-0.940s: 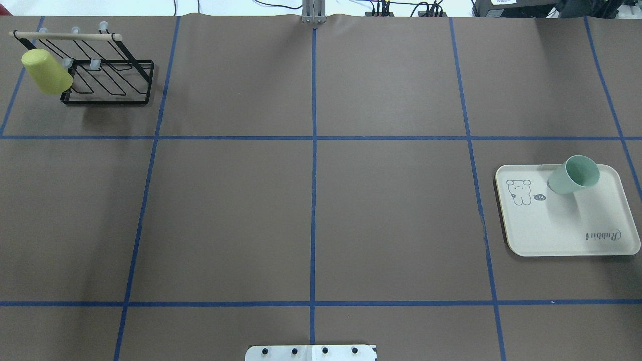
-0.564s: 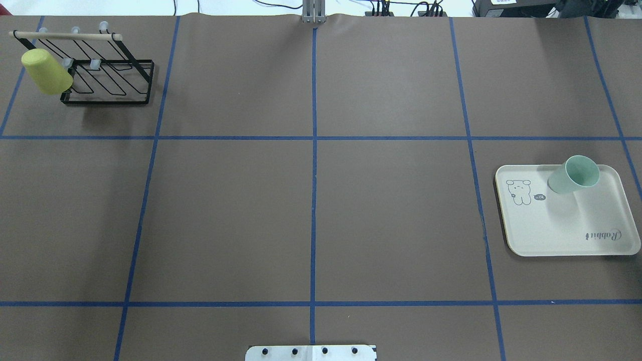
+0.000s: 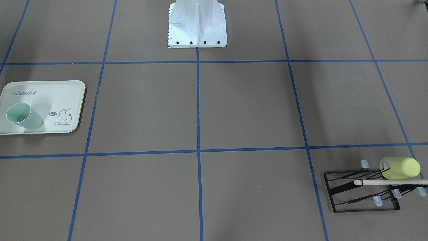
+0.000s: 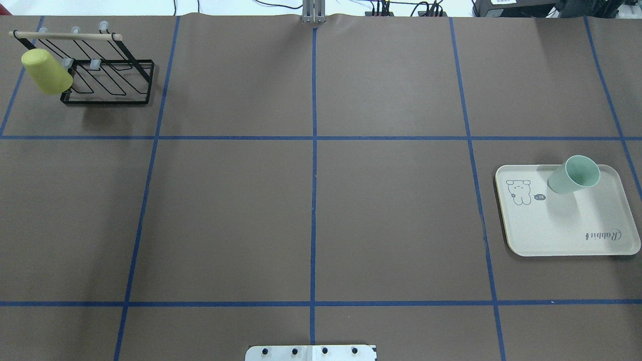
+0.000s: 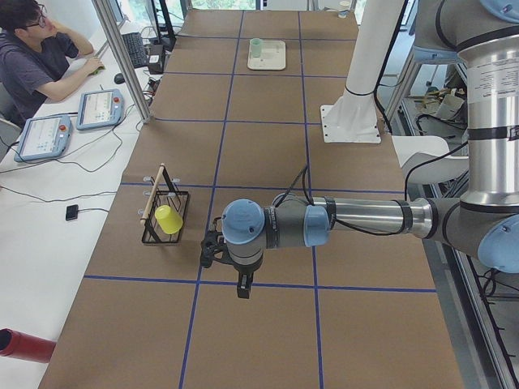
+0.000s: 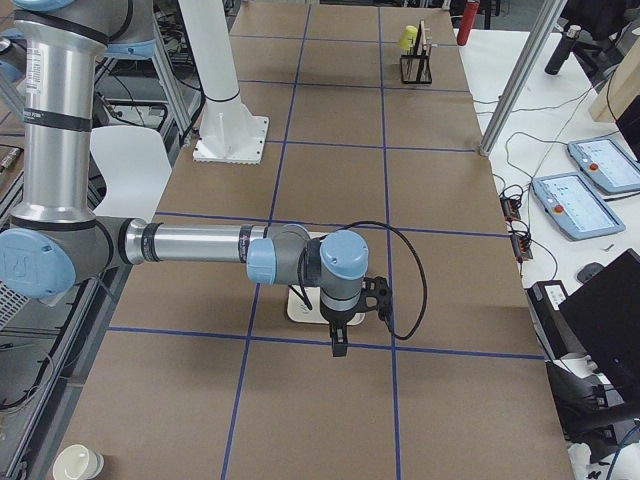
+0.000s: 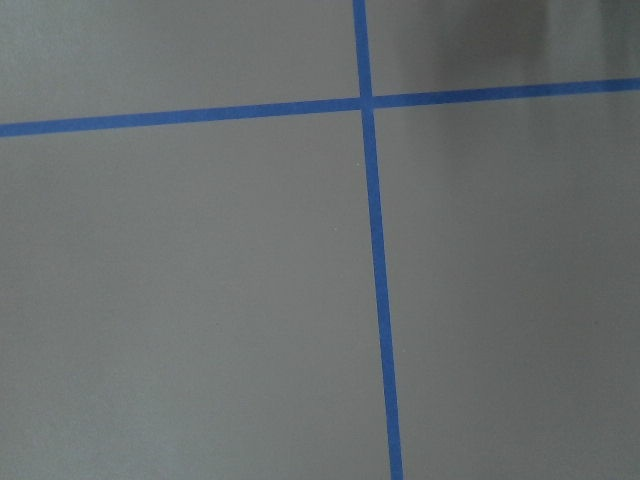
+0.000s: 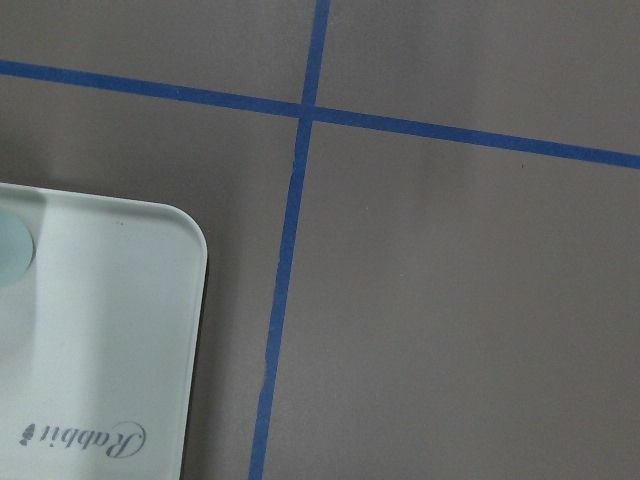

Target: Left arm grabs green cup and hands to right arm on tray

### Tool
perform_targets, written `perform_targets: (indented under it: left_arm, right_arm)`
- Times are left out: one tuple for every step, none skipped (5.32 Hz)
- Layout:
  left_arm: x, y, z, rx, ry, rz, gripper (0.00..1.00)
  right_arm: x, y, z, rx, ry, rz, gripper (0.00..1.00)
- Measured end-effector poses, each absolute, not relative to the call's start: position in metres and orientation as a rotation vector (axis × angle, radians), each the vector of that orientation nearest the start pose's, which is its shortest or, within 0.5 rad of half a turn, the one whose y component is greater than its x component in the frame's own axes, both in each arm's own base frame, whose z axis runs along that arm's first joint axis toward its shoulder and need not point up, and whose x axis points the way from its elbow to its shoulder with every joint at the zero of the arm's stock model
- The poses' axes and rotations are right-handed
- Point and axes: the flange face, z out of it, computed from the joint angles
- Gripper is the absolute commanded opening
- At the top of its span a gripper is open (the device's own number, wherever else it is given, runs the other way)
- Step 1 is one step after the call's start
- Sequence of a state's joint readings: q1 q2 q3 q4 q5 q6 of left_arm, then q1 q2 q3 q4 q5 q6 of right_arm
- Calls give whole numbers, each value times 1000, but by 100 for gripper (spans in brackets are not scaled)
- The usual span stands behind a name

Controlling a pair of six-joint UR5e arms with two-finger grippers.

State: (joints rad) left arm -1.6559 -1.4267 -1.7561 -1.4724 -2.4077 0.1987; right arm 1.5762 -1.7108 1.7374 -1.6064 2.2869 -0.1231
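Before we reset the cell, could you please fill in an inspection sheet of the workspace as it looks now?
Surface: brown table cover with a blue tape grid.
Job's things: green cup upright on the tray, near its far edge.
Clutter: wire rack holding a yellow cup, far left corner.
Pincers: left pincer and right pincer hang above the table, neither touching the green cup; open or shut cannot be told.
Cables: a black cable loops at the left wrist, another at the right.
Surroundings: person seated at a side desk.

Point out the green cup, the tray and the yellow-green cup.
green cup (image 4: 559,183), overhead view, on its outer side wall.
tray (image 4: 556,225), overhead view, bare surface near the middle.
yellow-green cup (image 4: 46,71), overhead view, on its side wall.
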Motion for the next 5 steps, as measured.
perform_targets:
  left_arm:
    - [-95,-419,638,68,831,87,100]
    - [-95,-417,639,66,830,88,100]
    - [-95,-416,639,67,829,90,100]
    - [-95,-416,639,67,829,91,100]
    - [-95,-416,640,67,829,90,100]
  right_arm:
    - [70,-433,645,40,-716,-100,100]
    - [69,-434,642,42,-717,-95,100]
    - [68,-435,641,42,-719,-98,100]
    - [62,-437,640,40,-721,-106,100]
    - [57,-439,639,37,-723,-114,100]
